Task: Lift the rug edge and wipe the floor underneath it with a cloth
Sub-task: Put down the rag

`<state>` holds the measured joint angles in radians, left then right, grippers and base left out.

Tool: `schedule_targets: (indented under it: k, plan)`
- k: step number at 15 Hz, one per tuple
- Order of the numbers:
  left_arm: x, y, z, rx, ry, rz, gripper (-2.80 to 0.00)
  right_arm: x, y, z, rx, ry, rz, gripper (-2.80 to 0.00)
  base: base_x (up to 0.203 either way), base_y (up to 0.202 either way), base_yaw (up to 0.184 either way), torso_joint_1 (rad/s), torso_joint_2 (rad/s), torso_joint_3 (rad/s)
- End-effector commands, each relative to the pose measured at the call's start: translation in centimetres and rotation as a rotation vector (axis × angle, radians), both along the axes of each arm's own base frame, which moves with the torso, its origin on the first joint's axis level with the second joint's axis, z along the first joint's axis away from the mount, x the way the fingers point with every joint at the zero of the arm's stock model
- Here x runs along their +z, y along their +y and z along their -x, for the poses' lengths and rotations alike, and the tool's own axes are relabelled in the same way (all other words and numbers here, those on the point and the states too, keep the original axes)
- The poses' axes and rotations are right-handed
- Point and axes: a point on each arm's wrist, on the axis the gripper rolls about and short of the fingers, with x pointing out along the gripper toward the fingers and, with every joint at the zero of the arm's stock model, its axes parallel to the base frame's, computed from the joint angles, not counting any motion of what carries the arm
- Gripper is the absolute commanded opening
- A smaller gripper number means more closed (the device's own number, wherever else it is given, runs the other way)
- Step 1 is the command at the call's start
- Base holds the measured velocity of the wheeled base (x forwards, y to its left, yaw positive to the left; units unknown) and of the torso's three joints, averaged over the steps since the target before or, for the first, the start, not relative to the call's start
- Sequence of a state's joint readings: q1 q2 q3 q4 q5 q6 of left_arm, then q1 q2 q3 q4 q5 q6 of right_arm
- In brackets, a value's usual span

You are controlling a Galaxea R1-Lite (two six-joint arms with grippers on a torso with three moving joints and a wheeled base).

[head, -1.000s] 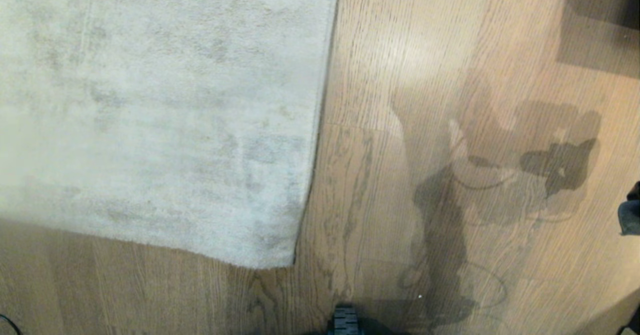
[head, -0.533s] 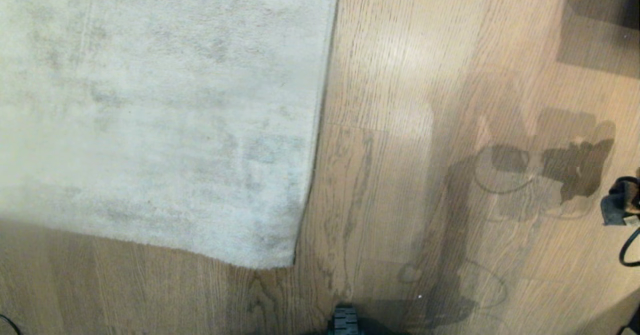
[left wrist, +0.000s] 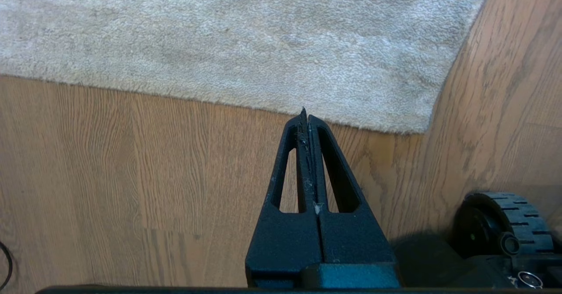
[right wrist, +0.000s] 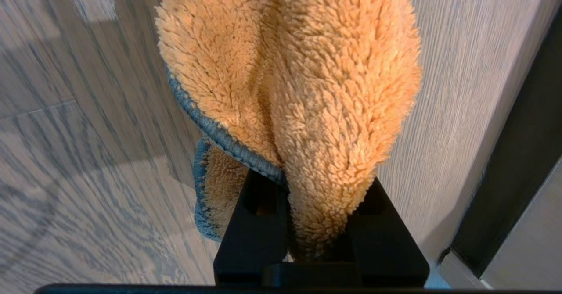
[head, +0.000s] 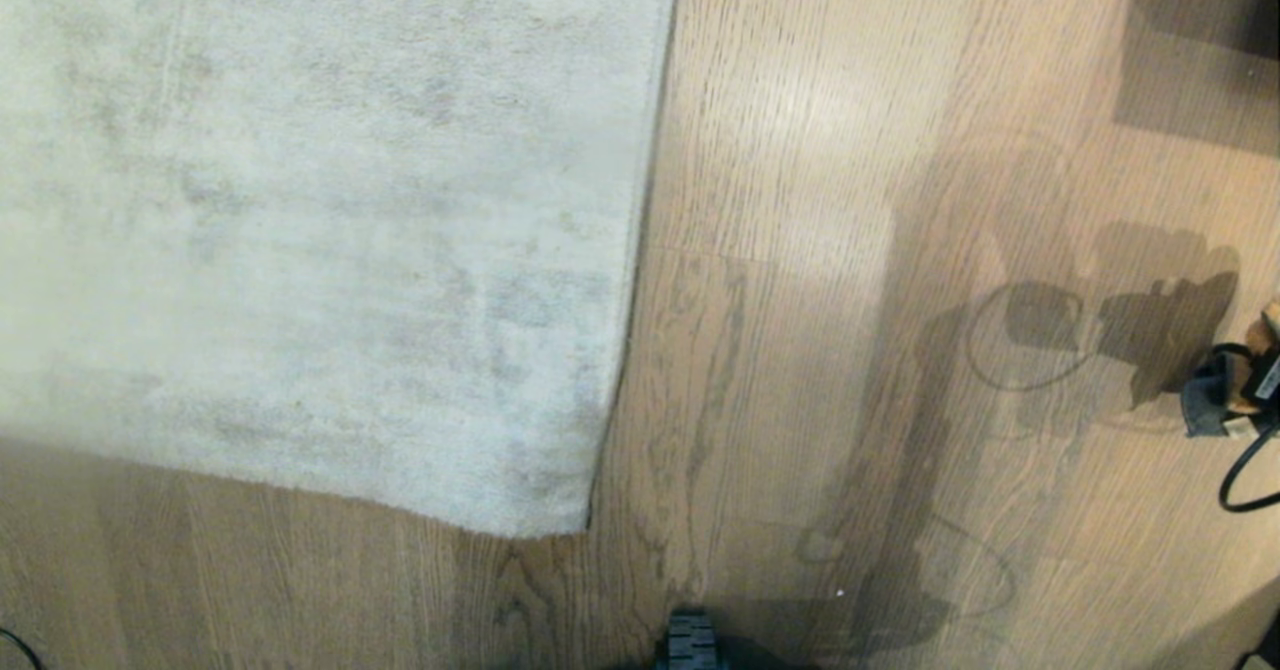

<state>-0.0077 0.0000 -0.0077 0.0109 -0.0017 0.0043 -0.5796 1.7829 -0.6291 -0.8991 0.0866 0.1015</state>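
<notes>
The right tool [right wrist: 318,224] clamps the cloth [right wrist: 303,87] above the floor [head: 800,350], well apart from the rug edge [head: 640,250]; the left tool [left wrist: 308,123] is pressed together near the rug's corner.

The pale grey rug edge [head: 625,280] lies flat on the brown oak-grain floor [head: 800,250]. The fluffy orange cloth [right wrist: 307,87], seemingly blue-grey hemmed, hangs bunched above the planks.

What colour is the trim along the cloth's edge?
Blue-grey trim on the orange cloth, clearest in the right wrist view.
</notes>
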Motion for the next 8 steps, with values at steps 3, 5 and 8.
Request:
schedule_targets:
  k: [3, 5, 8]
  plan:
    - [0.0, 0.0, 0.0, 0.0, 0.0, 0.0, -2.8, -0.01, 0.05, -0.02, 0.026, -0.007, -0.007, -2.8, 0.0, 0.0, 0.0, 0.0, 0.0, 0.0]
    - [0.0, 0.0, 0.0, 0.0, 0.0, 0.0, -2.8, 0.16, 0.14, 0.06, 0.04, -0.01, -0.007, -2.8, 0.0, 0.0, 0.0, 0.0, 0.0, 0.0]
    - [0.0, 0.0, 0.0, 0.0, 0.0, 0.0, -2.8, 0.35, 0.37, 0.35, 0.042, -0.009, -0.006, 0.0, 0.0, 0.0, 0.0, 0.0, 0.0, 0.0]
